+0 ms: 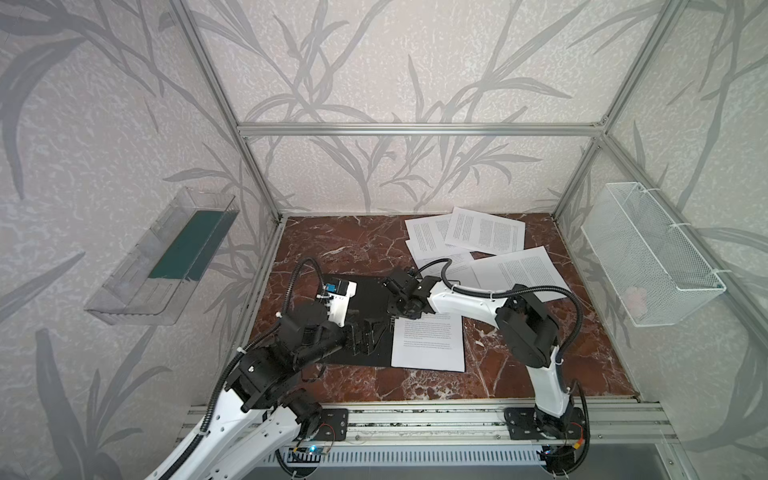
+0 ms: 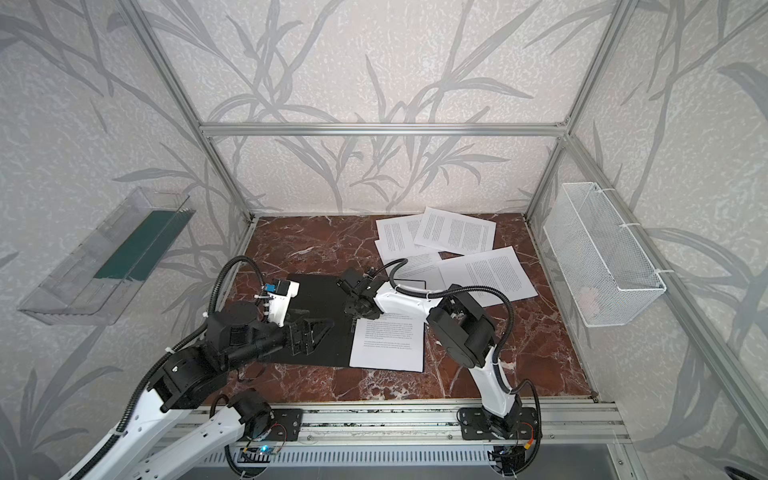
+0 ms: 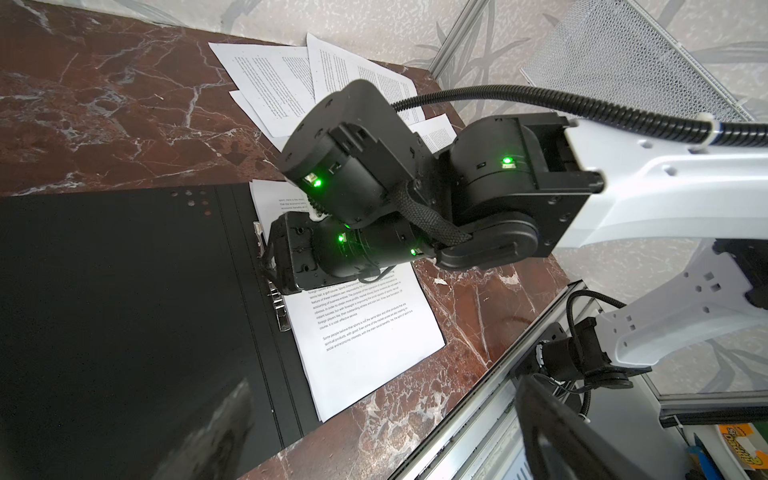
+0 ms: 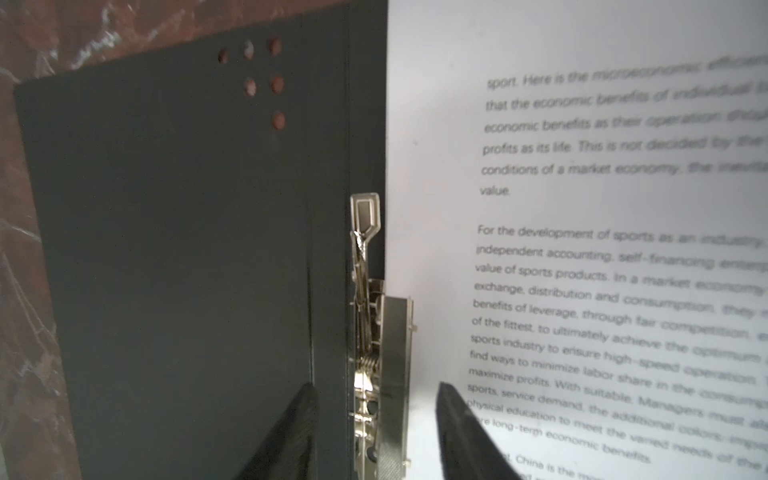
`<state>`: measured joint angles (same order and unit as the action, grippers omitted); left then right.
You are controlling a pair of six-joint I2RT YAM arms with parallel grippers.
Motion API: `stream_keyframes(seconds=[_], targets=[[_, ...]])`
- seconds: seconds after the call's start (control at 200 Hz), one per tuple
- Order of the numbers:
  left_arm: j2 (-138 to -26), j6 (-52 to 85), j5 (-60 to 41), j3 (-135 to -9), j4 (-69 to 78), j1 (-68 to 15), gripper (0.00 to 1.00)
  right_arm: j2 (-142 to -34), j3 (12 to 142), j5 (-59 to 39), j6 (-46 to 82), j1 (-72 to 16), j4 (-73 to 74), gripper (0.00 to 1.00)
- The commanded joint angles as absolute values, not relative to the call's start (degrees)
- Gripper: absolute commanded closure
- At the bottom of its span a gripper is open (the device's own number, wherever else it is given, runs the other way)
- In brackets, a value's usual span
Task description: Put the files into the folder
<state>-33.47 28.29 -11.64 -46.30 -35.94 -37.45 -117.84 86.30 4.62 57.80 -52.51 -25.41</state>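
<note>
The folder (image 1: 365,291) (image 2: 320,295) lies open in mid-table, black inside up. One printed sheet (image 1: 428,345) (image 3: 365,340) rests on its right half, its edge under the metal spine clip (image 4: 374,332) (image 3: 276,299). Several more files (image 1: 482,232) (image 2: 453,232) lie scattered at the back right. My right gripper (image 1: 395,309) (image 4: 374,388) points down over the clip. It is open, one finger over the black cover (image 4: 187,249) and one over the sheet (image 4: 582,208), neither touching the clip. My left gripper (image 1: 365,336) (image 3: 382,440) hovers wide open over the folder's left half, holding nothing.
A white mesh basket (image 1: 648,253) hangs on the right wall and a clear plastic tray (image 1: 166,257) on the left wall. An aluminium rail (image 1: 415,419) carrying both arm bases runs along the front edge. Red marble table (image 1: 332,245) shows at the back left.
</note>
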Motion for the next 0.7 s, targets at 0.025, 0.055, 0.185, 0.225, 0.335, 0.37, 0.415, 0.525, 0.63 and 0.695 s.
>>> stream_keyframes(seconds=[0.025,0.055,0.185,0.225,0.335,0.37,0.415,0.525,0.63,0.695], targets=[[-31.76,29.89,-9.48,-45.48,-35.05,-37.16,0.01,-108.66,83.6,7.51,50.65,-50.88,-26.2,0.35],[-31.45,29.84,-9.46,-45.36,-34.9,-37.12,0.01,-106.28,81.82,7.72,48.63,-49.95,-26.36,0.31],[-31.92,29.08,-11.2,-45.37,-34.27,-37.13,0.01,-95.66,71.06,10.37,41.48,-44.65,-25.73,0.11],[-32.53,29.24,-12.54,-45.08,-33.43,-37.13,0.01,-92.99,67.87,8.48,39.95,-41.4,-25.98,0.09],[-36.28,30.42,-17.65,-44.73,-29.85,-37.13,0.01,-87.63,60.79,4.26,36.9,-32.41,-26.47,0.06],[-37.89,31.14,-19.19,-44.69,-28.44,-37.19,0.01,-86.29,58.92,3.81,36.88,-29.73,-26.4,0.04],[-40.04,31.99,-21.12,-44.5,-26.26,-37.3,0.01,-85.04,56.93,2.84,34.57,-26.54,-25.56,0.01],[-45.2,33.68,-24.18,-43.74,-21.49,-37.82,0.01,-85.18,55.44,0.11,32.52,-21.12,-23.31,0.01],[-48.72,34.81,-25.13,-43.41,-18.45,-38.71,0.01,-88.75,57.89,1.25,30.57,-18.93,-24.15,0.01],[-49.99,35.05,-24.69,-43.21,-17.23,-39.64,0.01,-91.63,59.86,1.25,29.76,-17.71,-24.8,0.01]])
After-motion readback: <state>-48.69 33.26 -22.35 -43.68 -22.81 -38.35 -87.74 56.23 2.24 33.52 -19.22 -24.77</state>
